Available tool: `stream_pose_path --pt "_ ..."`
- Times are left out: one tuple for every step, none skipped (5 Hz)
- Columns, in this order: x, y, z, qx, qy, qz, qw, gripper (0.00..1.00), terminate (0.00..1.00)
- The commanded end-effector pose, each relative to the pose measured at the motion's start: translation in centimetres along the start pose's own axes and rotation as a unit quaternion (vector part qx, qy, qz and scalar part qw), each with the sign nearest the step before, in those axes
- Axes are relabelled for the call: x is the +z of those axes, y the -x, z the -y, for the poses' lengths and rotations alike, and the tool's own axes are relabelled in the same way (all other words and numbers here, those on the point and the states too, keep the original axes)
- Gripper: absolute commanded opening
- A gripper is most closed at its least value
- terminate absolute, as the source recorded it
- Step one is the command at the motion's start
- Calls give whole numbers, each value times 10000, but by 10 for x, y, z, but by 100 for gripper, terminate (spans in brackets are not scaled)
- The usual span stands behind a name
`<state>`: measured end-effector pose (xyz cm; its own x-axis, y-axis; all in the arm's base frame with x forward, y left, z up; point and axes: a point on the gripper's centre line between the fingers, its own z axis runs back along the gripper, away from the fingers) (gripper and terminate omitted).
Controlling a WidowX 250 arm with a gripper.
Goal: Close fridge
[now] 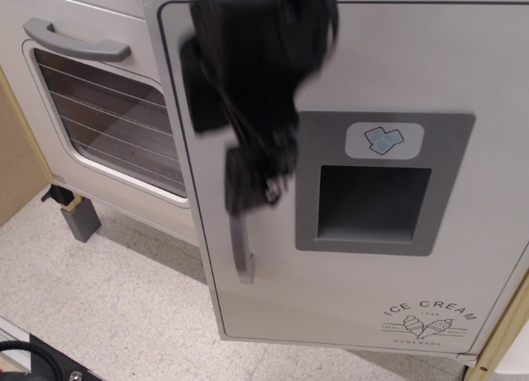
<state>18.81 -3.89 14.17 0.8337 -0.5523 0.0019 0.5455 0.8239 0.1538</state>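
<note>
The white fridge door (347, 298) fills the right of the view, standing ajar with its left edge swung out in front of the oven. It has a vertical grey handle (241, 253), a grey recessed dispenser panel (376, 187) and "ICE CREAM" lettering (430, 319) at the lower right. My black gripper (252, 187) comes down from the top, blurred by motion. Its tip is over the top of the handle and hides the handle's upper part. The blur hides whether the fingers are open or shut.
A white oven door (99, 108) with a barred window and a horizontal grey handle (74, 40) stands at the left, behind the fridge door's edge. A grey leg (80, 218) stands on the speckled floor (107, 307). A wooden panel (16, 162) lies at the far left.
</note>
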Motion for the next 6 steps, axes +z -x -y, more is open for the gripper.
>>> stream_pose_path --pt "-32 -20 -33 1268 -70 826 9885 100 0" --pt "-38 -32 -57 1944 -35 1108 9746 100 0" --pt "-42 -42 -73 2288 -45 1204 9660 100 0" --pt "-43 -54 -85 2453 -107 1265 9611 100 0" --pt "-44 -63 -95 2567 -199 1321 9572 100 0" --pt "-43 -72 -104 2681 -207 1421 9526 100 0"
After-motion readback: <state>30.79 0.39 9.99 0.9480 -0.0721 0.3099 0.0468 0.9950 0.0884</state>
